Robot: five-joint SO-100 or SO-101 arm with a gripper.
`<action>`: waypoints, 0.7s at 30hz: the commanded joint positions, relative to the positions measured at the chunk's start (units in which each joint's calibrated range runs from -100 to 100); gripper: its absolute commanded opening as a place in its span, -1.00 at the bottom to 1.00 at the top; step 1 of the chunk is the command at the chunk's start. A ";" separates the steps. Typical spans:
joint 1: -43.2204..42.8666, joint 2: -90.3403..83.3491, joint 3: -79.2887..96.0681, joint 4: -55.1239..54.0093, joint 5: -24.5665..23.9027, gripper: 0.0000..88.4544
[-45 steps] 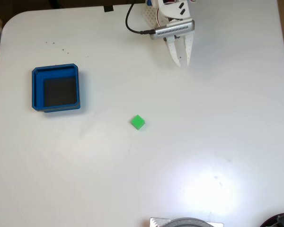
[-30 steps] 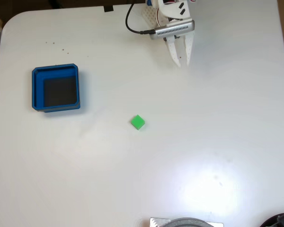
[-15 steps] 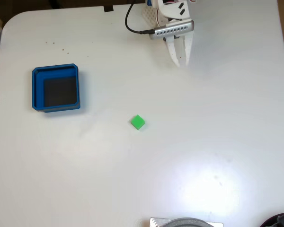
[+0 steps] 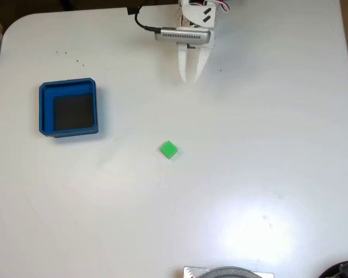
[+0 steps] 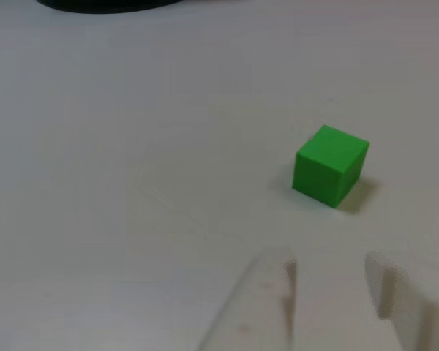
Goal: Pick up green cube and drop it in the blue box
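Observation:
A small green cube (image 4: 169, 150) rests on the white table near the middle in the fixed view. The blue box (image 4: 68, 108) with its dark floor stands far to the cube's left. My white gripper (image 4: 190, 79) hangs at the top of the table, well above the cube in that view, fingers pointing down at it, slightly apart and holding nothing. In the other view the green cube (image 5: 330, 166) lies ahead of my gripper (image 5: 335, 285), whose two blurred white fingertips (image 5: 272, 292) rise from the bottom edge with a gap between them.
A black cable (image 4: 144, 23) runs from the arm's base at the table's top edge. A round grey object (image 4: 227, 272) sits at the bottom edge, with a dark one (image 4: 342, 269) in the bottom right corner. Bare white tabletop (image 4: 249, 145) surrounds the cube.
The arm has swung to the left along the table's top, so the gripper now points down roughly toward the cube. Cube and box have not moved.

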 commanded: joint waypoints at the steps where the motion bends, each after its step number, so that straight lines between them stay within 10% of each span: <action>1: 3.43 -0.92 0.09 -1.04 -0.05 -0.93; 21: 6.94 -0.67 -0.36 -1.45 0.15 -0.93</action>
